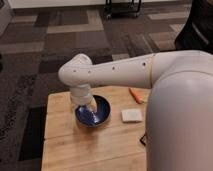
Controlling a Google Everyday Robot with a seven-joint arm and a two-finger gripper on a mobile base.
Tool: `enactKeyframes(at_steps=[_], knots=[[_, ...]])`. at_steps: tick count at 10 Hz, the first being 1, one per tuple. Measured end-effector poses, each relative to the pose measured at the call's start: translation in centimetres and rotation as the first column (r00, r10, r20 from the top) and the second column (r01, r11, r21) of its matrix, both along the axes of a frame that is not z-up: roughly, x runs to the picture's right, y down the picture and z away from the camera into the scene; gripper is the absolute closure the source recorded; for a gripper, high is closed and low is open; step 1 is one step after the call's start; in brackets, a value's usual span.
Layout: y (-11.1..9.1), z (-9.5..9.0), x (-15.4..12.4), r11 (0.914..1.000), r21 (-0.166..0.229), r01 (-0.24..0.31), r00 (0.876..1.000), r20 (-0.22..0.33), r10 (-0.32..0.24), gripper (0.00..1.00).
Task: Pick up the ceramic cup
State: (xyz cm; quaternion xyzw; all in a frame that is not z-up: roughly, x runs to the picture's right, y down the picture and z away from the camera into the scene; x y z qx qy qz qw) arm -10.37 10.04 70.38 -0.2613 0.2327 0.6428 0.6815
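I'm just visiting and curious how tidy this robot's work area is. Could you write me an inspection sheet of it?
surface: light wooden table.
job's things: ceramic cup not clearly seen; a pale shape under the wrist, inside the blue bowl, may be it.
clutter: orange carrot-like piece; white square pad; small dark item beside the arm.
grippers: gripper over the bowl, mostly hidden by the wrist.
cables: nothing seen.
surroundings: patterned carpet; black cart at the back.

One gripper (89, 105) over one blue bowl (103, 116); one carrot (135, 94), one white sponge (132, 115), one table (65, 145)
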Motion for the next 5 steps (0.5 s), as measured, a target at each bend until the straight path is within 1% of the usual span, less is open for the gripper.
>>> enactKeyframes(at_steps=[3, 5], knots=[[0.0, 0.0, 0.01, 1.0, 0.0, 0.0, 1.0, 0.0, 0.0, 0.35], [-0.18, -0.02, 0.9, 0.9998, 0.0, -0.017, 1.0, -0.005, 0.017, 0.35]])
